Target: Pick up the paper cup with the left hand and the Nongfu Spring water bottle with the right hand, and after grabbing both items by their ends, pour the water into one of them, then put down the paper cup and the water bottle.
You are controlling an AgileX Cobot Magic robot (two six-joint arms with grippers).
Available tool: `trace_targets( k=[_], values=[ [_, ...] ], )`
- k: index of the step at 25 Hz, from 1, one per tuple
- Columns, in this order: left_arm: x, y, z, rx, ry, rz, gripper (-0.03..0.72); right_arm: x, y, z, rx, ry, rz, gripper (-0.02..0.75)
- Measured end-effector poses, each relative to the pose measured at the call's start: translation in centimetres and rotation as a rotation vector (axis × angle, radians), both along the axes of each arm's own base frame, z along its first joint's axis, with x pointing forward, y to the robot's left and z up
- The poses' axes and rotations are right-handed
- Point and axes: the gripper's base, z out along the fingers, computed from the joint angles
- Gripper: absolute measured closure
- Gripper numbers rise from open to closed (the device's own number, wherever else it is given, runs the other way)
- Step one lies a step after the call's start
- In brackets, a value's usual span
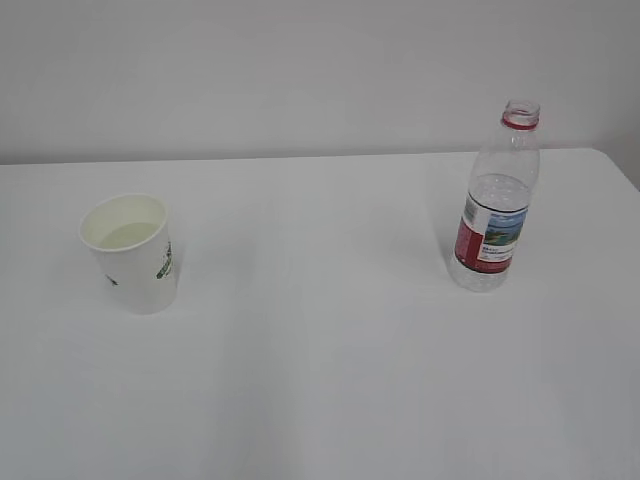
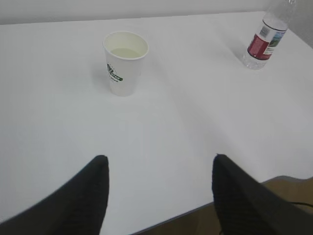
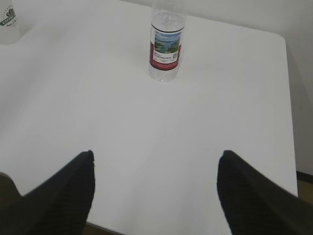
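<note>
Exterior view: no arms in sight, just the cup [image 1: 131, 252] and the uncapped bottle [image 1: 495, 205] standing well apart on the table [image 1: 330, 380]. Left wrist view: the left gripper [image 2: 159, 193] has its jaws spread with nothing between them, and the cup sits well ahead, a bit left of the gap. Right wrist view: the right gripper [image 3: 155, 188] is wide apart too, bottle straight ahead and far off. My worry is that the cup looks light and soft, so a hard squeeze could crush it, and nudging the open bottle would tip it and spill.
</note>
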Motion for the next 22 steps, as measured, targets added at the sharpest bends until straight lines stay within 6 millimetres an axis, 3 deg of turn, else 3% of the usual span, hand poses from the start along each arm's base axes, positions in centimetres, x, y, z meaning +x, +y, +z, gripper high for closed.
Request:
trace_targets(
  k=[12, 22],
  values=[
    [1.3, -0.4, -2.2, 0.049, 0.074, 0.000, 0.218, 1.6, 0.2, -2.4, -0.012, 0.064, -0.022, 0.146],
    [2.3, -0.7, -3.6, 0.062, 0.095, 0.005, 0.223, 2.3, 0.4, -3.0, 0.001, 0.044, -0.026, 0.147]
  ],
)
